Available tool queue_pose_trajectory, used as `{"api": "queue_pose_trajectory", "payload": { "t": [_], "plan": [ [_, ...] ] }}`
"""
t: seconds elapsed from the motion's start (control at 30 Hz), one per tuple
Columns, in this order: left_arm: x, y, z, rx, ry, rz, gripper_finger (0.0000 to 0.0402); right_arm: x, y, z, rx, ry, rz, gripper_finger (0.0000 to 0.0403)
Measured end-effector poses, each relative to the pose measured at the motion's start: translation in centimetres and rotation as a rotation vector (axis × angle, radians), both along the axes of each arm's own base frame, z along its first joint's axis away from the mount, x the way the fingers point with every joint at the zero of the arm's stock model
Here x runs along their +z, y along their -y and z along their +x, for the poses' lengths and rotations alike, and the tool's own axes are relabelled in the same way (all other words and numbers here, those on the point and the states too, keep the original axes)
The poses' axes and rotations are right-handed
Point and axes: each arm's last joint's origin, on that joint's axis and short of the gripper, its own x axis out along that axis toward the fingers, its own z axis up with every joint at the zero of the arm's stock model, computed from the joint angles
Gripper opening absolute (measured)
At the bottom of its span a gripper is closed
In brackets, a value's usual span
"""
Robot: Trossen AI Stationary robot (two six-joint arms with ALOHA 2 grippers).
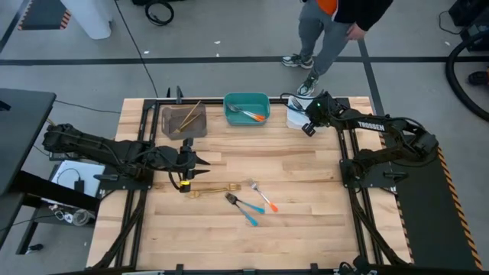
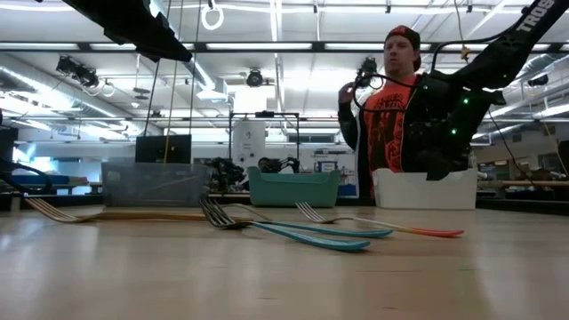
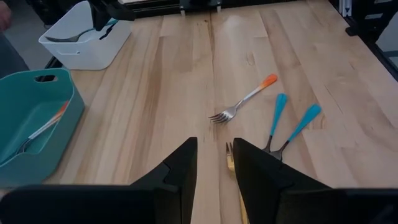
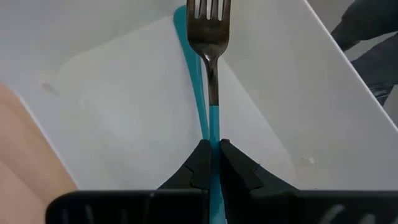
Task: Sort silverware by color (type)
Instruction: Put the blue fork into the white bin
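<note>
The right gripper (image 4: pixel 211 155) is pinched tight on a blue-handled fork (image 4: pixel 210 37), holding it over the white bin (image 1: pixel 296 116) at the far right of the table (image 1: pixel 306 229). The left gripper (image 3: pixel 214 165) hangs over the middle of the table with its fingers partly apart and nothing between them. Just under it lies a gold fork (image 1: pixel 210 191). Near that lie an orange-handled fork (image 1: pixel 263 197) and two blue-handled pieces (image 1: pixel 243 210). The teal bin (image 1: pixel 246 101) holds orange-handled silverware, and the grey bin (image 1: pixel 183 122) holds gold pieces. A person (image 2: pixel 400 116) stands behind the table.
</note>
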Motion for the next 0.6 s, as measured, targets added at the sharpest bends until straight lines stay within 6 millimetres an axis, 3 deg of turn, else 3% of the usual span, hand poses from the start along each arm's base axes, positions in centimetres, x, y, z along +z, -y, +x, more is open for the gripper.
{"api": "queue_pose_trajectory", "payload": {
  "t": [0.6],
  "plan": [
    [-0.01,0.00,0.00,0.002,0.000,-0.004,0.0112,-0.14,-0.15,-0.10,-0.031,0.011,0.028,0.0048]
  ]
}}
